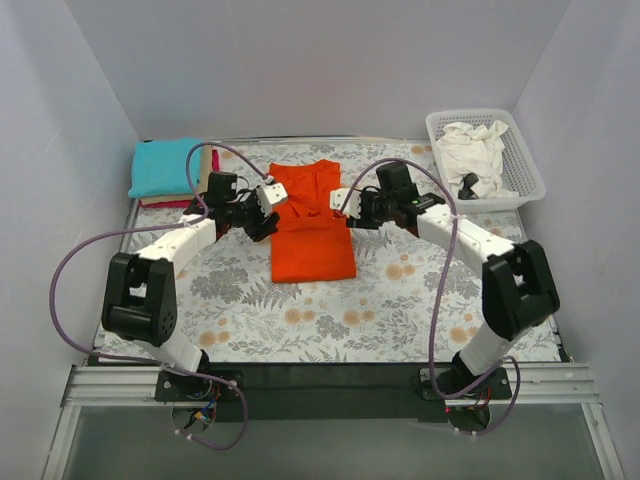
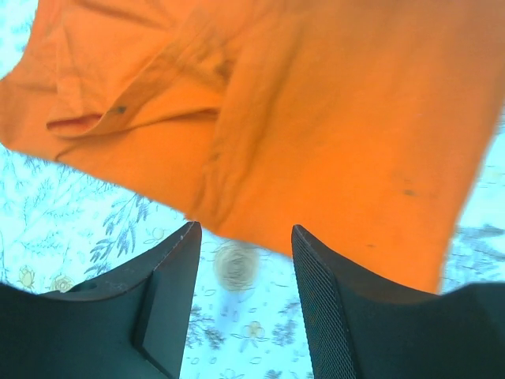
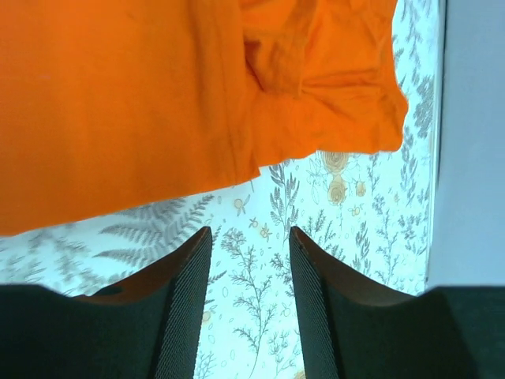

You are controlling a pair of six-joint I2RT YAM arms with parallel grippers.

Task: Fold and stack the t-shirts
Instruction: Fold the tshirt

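The orange t-shirt (image 1: 311,226) lies partly folded in the middle of the floral cloth; it also fills the left wrist view (image 2: 316,118) and the right wrist view (image 3: 118,103). My left gripper (image 1: 268,222) (image 2: 245,237) is open and empty at the shirt's left edge. My right gripper (image 1: 350,210) (image 3: 250,237) is open and empty at its right edge. A folded teal t-shirt (image 1: 165,166) lies on a beige one, with a crimson one (image 1: 214,160) beneath, at the back left. The white t-shirt (image 1: 474,150) is crumpled in the basket.
The white lattice basket (image 1: 528,165) stands at the back right. The grey floral cloth (image 1: 330,320) covers the table. White walls close in the back and both sides. A black rail (image 1: 330,385) runs along the near edge.
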